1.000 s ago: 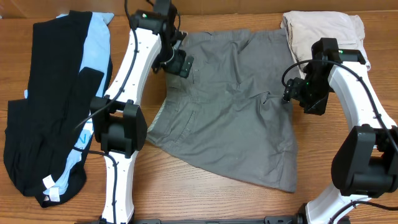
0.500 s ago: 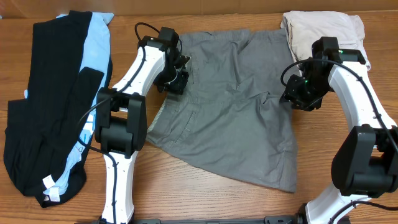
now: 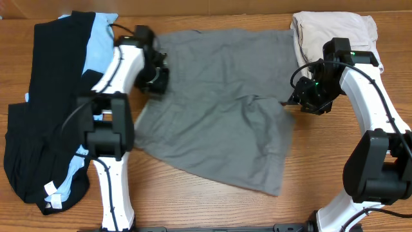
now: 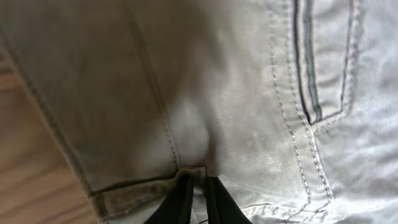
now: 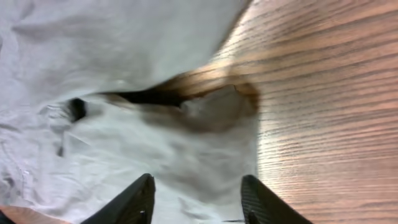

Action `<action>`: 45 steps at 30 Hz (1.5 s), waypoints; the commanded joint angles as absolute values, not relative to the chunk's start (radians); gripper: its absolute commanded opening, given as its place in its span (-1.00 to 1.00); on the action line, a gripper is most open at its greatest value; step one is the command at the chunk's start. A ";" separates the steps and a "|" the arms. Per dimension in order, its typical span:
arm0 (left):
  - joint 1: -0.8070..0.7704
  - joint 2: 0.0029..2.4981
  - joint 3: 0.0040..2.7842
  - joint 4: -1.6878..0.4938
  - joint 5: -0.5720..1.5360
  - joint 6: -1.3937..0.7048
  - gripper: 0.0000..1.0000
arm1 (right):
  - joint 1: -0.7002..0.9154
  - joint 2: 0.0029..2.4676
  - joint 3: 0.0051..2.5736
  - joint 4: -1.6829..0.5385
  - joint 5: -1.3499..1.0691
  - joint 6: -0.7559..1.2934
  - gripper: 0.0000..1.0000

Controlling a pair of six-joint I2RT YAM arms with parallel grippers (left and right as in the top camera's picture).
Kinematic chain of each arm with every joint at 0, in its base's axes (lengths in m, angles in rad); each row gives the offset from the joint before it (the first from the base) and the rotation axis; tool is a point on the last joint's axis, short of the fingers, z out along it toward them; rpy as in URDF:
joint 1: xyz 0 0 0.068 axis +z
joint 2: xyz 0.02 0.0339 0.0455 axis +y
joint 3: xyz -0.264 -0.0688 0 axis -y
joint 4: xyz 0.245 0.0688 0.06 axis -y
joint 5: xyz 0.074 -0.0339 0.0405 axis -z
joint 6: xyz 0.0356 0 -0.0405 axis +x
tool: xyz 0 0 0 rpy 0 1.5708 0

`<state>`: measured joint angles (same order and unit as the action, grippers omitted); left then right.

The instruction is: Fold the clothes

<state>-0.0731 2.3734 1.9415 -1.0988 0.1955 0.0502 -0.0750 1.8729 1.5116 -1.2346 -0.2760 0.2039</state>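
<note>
The taupe-grey shorts [image 3: 219,109] lie spread across the middle of the table, waistband to the left. My left gripper [image 3: 154,80] is shut on the waistband edge; in the left wrist view its gripper [image 4: 198,183] pinches the hem of the shorts [image 4: 217,93] beside a pocket seam. My right gripper [image 3: 293,102] sits at the shorts' right edge. In the right wrist view that gripper [image 5: 196,186] has its fingers half open above a bunched fold of the shorts [image 5: 124,50], which is raised off the wood with a shadow under it.
Black and light-blue garments [image 3: 51,109] are piled along the left side. Folded beige shorts [image 3: 335,32] lie at the back right, just behind the right arm. Bare wooden tabletop [image 3: 212,206] runs along the front edge.
The left gripper closed on the waistband and pulled it left, dragging the shorts leftward and flattening them. The right gripper narrowed above the right edge and stayed about where it was.
</note>
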 commanded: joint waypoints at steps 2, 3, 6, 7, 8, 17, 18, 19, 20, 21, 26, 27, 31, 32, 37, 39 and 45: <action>0.007 2.461 1.898 -1.124 0.055 0.025 -0.72 | -0.072 1.855 1.540 -1.219 -0.294 0.201 0.11; 0.013 2.461 1.899 -1.134 0.048 0.020 -0.71 | -0.072 1.855 1.540 -1.215 -0.295 0.201 0.13; 0.023 2.461 1.899 -1.164 0.031 0.005 -0.68 | -0.072 1.855 1.540 -1.204 -0.294 0.201 0.18; 0.027 2.461 1.899 -1.174 0.012 -0.015 -0.65 | -0.072 1.855 1.540 -1.200 -0.294 0.201 0.20; 0.033 2.461 1.899 -1.183 -0.007 -0.035 -0.64 | -0.072 1.855 1.540 -1.195 -0.294 0.201 0.23; 0.105 2.458 2.020 -1.341 -0.007 -0.041 -0.23 | -0.073 1.836 1.617 -1.218 -0.293 0.201 0.27; 0.109 2.459 2.064 -1.376 -0.007 -0.041 0.00 | -0.073 1.827 1.641 -1.234 -0.293 0.201 0.29; 0.110 2.458 2.129 -1.424 -0.007 -0.039 0.15 | -0.073 1.811 1.682 -1.260 -0.293 0.201 0.32; 0.110 2.458 2.196 -1.472 -0.007 -0.036 0.25 | -0.073 1.798 1.711 -1.279 -0.293 0.201 0.35; 0.110 2.458 2.259 -1.514 -0.005 -0.029 0.34 | -0.073 1.782 1.745 -1.301 -0.292 0.201 0.38; 0.089 2.458 2.593 -1.690 0.004 0.003 0.83 | -0.072 1.700 1.861 -1.390 -0.289 0.201 0.65; 0.080 2.445 2.646 -1.690 0.026 0.004 0.96 | -0.072 1.681 1.873 -1.403 -0.288 0.201 0.68; 0.039 2.363 2.762 -1.690 0.083 0.023 1.00 | -0.072 1.615 1.898 -1.458 -0.285 0.202 0.72; 0.028 2.338 2.780 -1.690 0.080 0.024 1.00 | -0.072 1.600 1.900 -1.470 -0.285 0.202 0.72; -0.030 2.169 2.810 -1.690 0.036 0.010 1.00 | -0.072 1.480 1.900 -1.541 -0.278 0.219 0.73; -0.055 2.071 2.800 -1.690 -0.017 -0.049 1.00 | -0.065 1.401 1.900 -1.577 -0.236 0.273 0.73; -0.062 1.798 2.566 -1.690 -0.030 -0.164 1.00 | 0.065 1.224 1.889 -1.668 -0.042 0.490 0.87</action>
<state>-0.0650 1.9228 2.7007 -1.6840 0.0010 -0.0753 -0.0025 1.3022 1.8793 -1.6379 -0.1673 0.3458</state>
